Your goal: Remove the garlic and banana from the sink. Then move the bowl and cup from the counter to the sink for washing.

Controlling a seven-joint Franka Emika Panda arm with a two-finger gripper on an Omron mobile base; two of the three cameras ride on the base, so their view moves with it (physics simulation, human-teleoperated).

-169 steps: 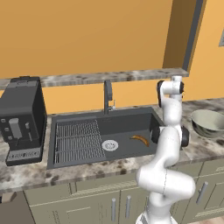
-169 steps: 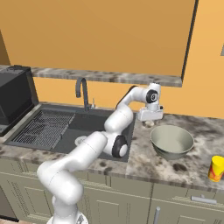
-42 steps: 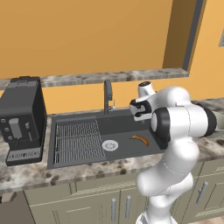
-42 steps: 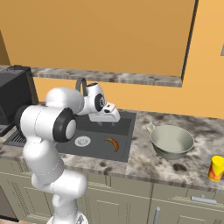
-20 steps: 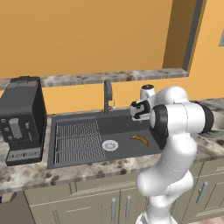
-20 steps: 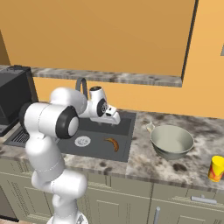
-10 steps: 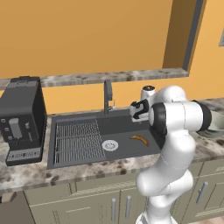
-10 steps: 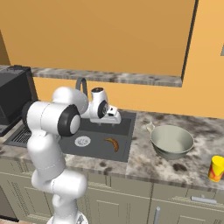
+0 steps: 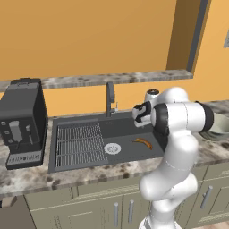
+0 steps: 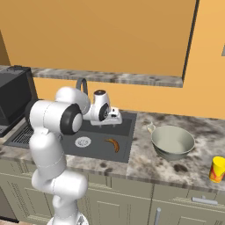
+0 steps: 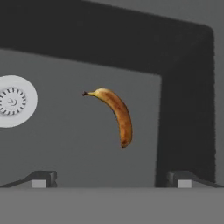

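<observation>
- Left base view: the gripper (image 9: 137,119) is held above the far right part of the sink (image 9: 80,161), a position judged to suit a descent on the banana (image 9: 143,142), which lies on the basin floor right of the drain (image 9: 112,148). The ribbed rack (image 9: 80,142) and the faucet (image 9: 110,96) are seen here, with a coffee machine (image 9: 21,120) at the sink's left. Only the bowl's rim (image 9: 219,129) is glimpsed past the arm. The spread of the fingers cannot be told from this side.
- Right base view: the counter things awaiting the later step are laid out plainly: the bowl (image 10: 172,141) just right of the sink (image 10: 125,154) and the cup (image 10: 217,169) farther right near the counter's front edge. The banana (image 10: 113,143) is seen below and slightly forward of the gripper (image 10: 117,121).
- Hand view: the fingertips (image 11: 40,179) are shown set wide apart, with nothing between them. The banana (image 11: 115,113) is framed between them but well off, untouched, with the drain (image 11: 13,101) at its left. No garlic is made out in the visible basin.
</observation>
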